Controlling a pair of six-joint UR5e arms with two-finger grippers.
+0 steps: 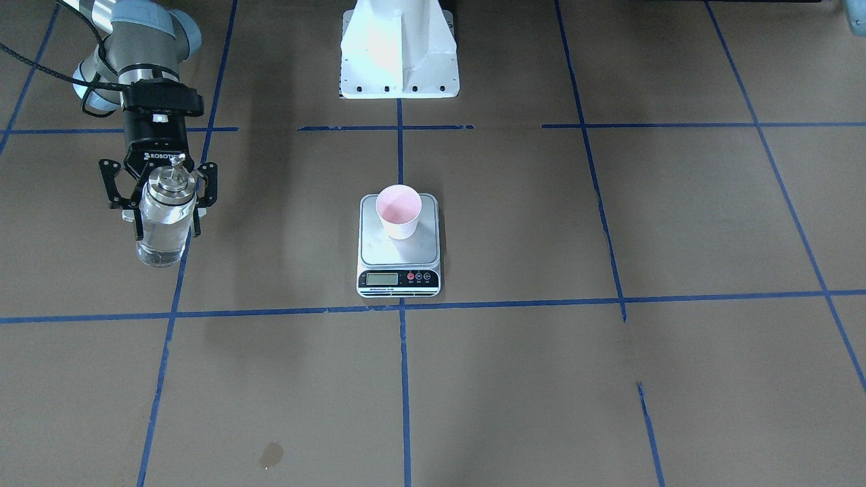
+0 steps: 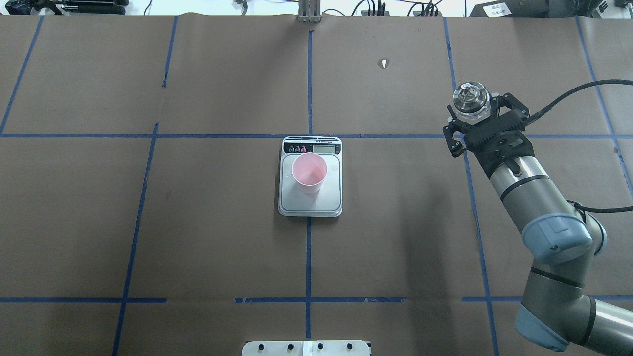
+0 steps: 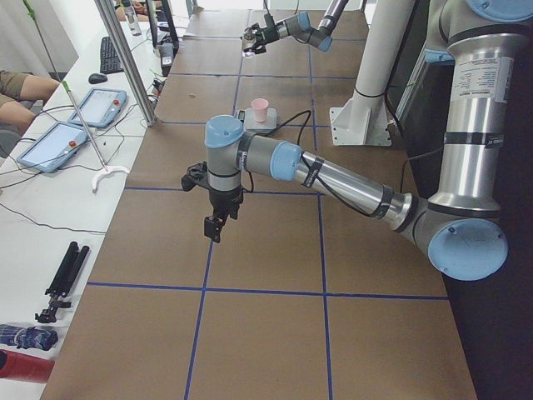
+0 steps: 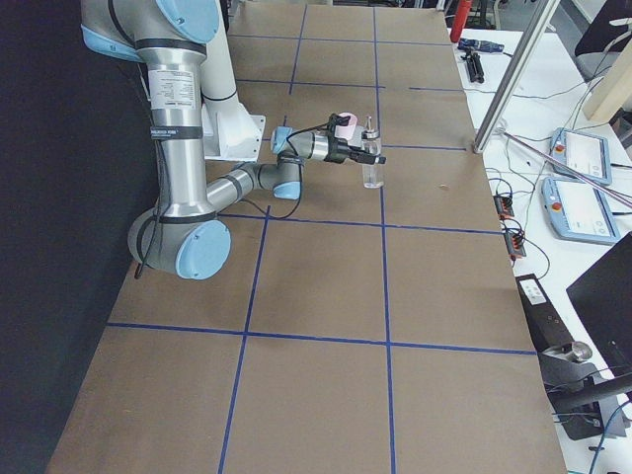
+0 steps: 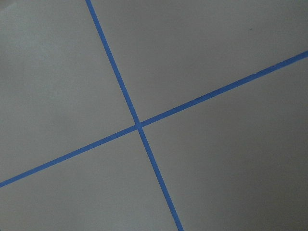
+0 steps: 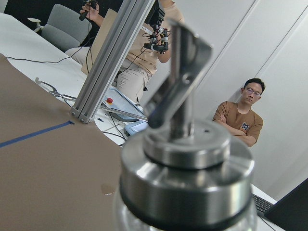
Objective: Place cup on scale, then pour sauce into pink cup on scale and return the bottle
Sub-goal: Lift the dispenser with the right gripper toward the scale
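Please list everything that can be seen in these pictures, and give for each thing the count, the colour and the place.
cup: one, pale pink, upright on the scale's platform.
scale: one, steel platform with a black display strip, at the table's middle.
bottle: one, clear glass with a metal pourer cap, upright, on the robot's right side.
table: one, brown cover with blue tape lines.
wet spot: one, dark, near the operators' edge.
pedestal: one, white, behind the scale.
teach pendants: two, grey-blue, on the side bench.
seated man: one, brown shirt, beyond the table.
right gripper: one, black, shut on the bottle.
left gripper: one, black, above bare table; it is wide open.
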